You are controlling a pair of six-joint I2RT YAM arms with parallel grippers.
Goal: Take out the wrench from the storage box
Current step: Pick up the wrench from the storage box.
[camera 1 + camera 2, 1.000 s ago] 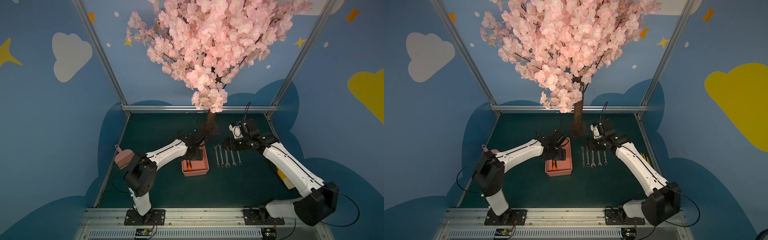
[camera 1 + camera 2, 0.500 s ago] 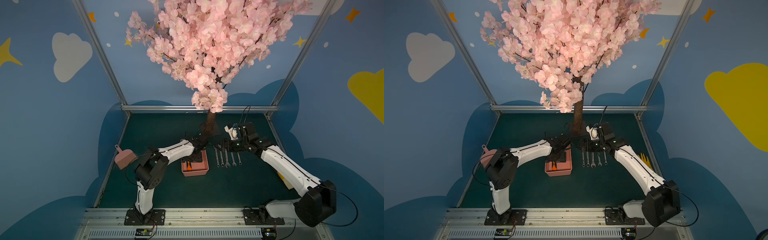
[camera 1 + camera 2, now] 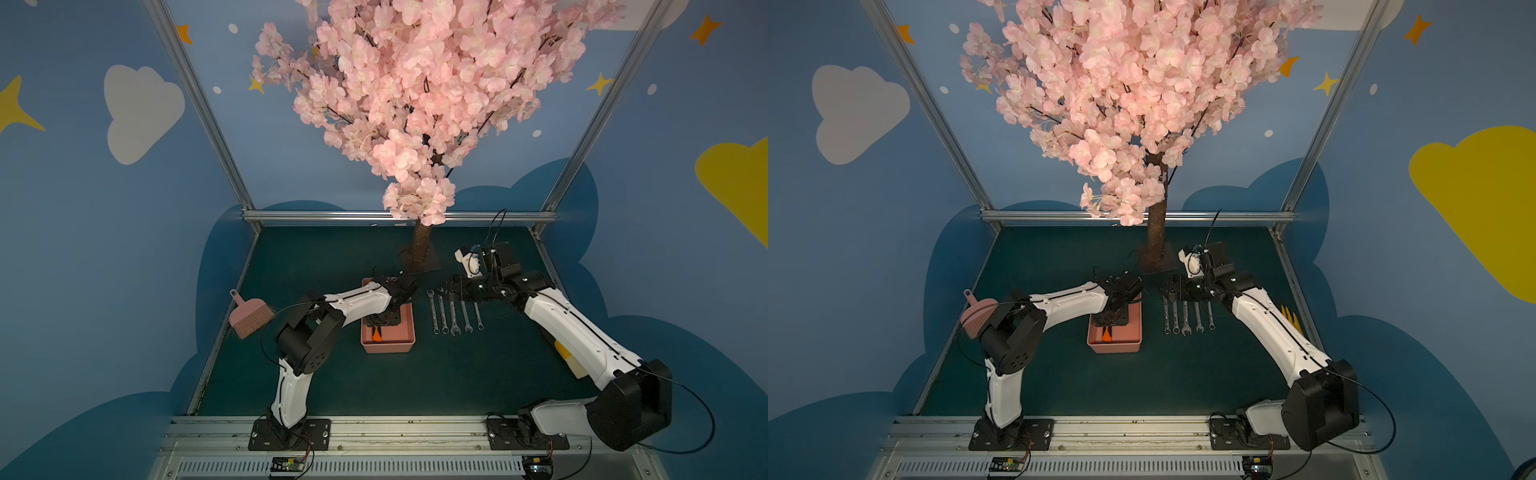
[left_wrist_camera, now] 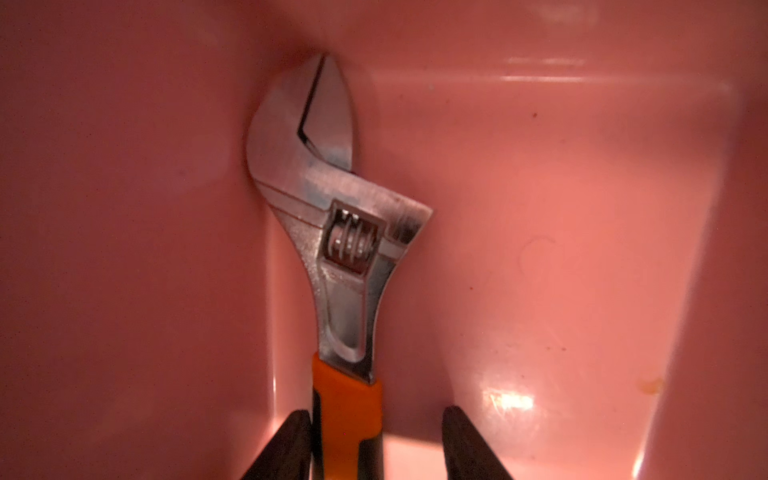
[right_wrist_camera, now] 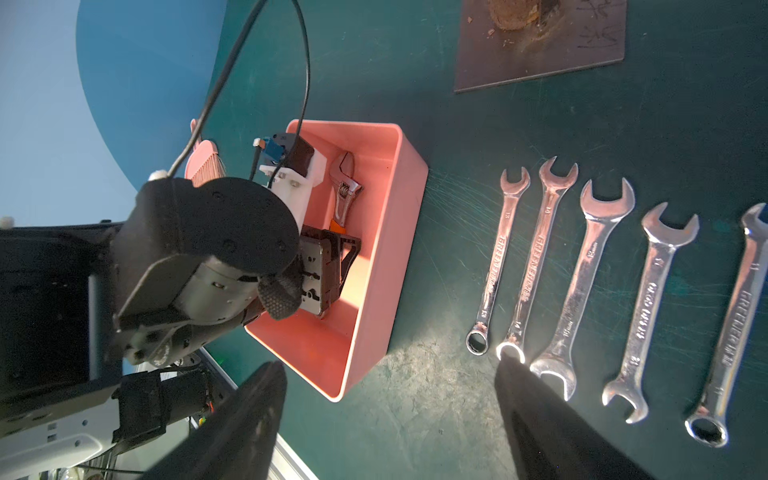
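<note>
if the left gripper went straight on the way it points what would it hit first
Probably the wrench: its orange handle lies between the fingers of the left gripper, with the storage box floor right under it; depth unclear.

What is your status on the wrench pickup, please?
Left gripper inside storage box, jaws astride wrench handle, not yet clamped. Right gripper open, empty, over the table. Wrench flat on box floor, close along one wall; nothing on it.

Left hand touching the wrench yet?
Cannot tell. Left wrist view: one finger of the left hand looks flush with the wrench handle, the other stands clear; no plain contact.
</note>
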